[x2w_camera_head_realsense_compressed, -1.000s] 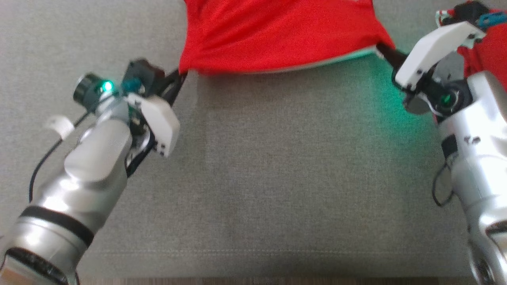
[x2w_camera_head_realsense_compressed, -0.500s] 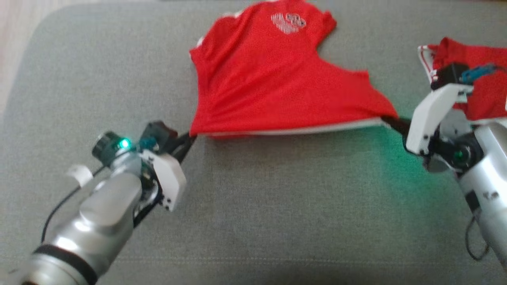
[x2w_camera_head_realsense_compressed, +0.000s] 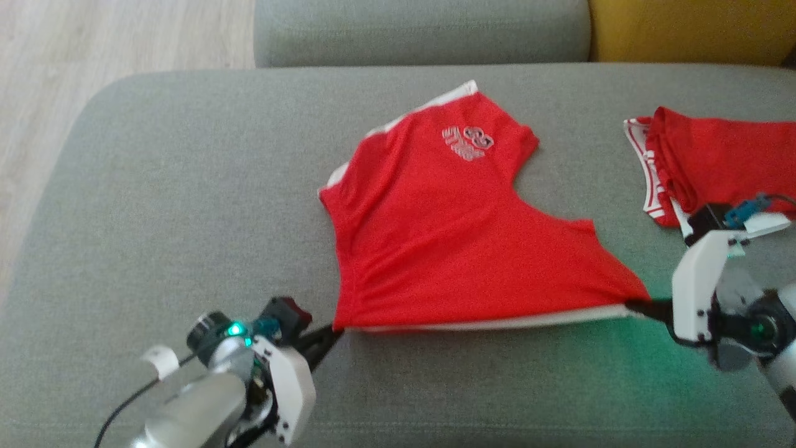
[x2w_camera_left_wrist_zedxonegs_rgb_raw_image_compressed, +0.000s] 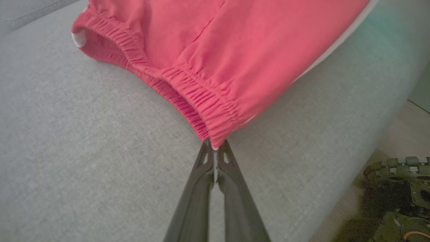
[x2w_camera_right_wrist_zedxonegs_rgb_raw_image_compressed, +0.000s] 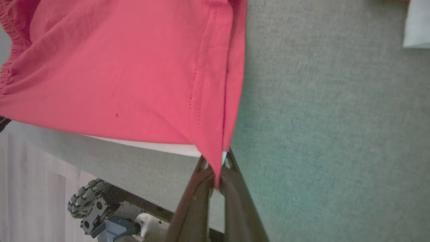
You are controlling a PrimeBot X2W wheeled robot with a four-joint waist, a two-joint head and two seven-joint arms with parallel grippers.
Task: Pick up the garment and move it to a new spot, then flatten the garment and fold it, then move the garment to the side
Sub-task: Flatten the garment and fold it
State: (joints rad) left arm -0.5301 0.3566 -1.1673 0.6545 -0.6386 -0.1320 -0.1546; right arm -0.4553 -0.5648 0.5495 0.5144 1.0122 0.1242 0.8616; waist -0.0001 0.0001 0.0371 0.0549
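Fingers (x2w_camera_left_wrist_zedxonegs_rgb_raw_image_compressed: 201,188) of the left end effector (x2w_camera_left_wrist_zedxonegs_rgb_raw_image_compressed: 214,147) are pressed together on the corner of the red shorts (x2w_camera_left_wrist_zedxonegs_rgb_raw_image_compressed: 215,50). That wrist view shows what the head view cannot: the pinched corner is the end of a gathered elastic waistband (x2w_camera_left_wrist_zedxonegs_rgb_raw_image_compressed: 188,97). The right end effector (x2w_camera_right_wrist_zedxonegs_rgb_raw_image_compressed: 215,164) is likewise clamped tight on a stitched hem corner, and under the raised cloth its view takes in the robot's wheeled base (x2w_camera_right_wrist_zedxonegs_rgb_raw_image_compressed: 90,208) below the front edge of the grey sofa seat (x2w_camera_right_wrist_zedxonegs_rgb_raw_image_compressed: 336,117).

From the head, the left end effector (x2w_camera_head_realsense_compressed: 331,334) and the right end effector (x2w_camera_head_realsense_compressed: 631,306) hold the two near corners of the red shorts (x2w_camera_head_realsense_compressed: 448,242), with a white-striped edge pulled straight between them close to the seat's front edge. A green glow (x2w_camera_head_realsense_compressed: 597,354) tints the sofa seat (x2w_camera_head_realsense_compressed: 186,205) by the right wrist. The rest of the shorts lies fairly smooth toward the middle of the seat, with a silver logo (x2w_camera_head_realsense_compressed: 467,143) at the far end. Near the right edge sits a second red garment (x2w_camera_head_realsense_compressed: 715,162), apart from the shorts. Beyond the back edge are a grey cushion (x2w_camera_head_realsense_compressed: 423,31), a yellow cushion (x2w_camera_head_realsense_compressed: 684,31) and a wood floor (x2w_camera_head_realsense_compressed: 93,43).
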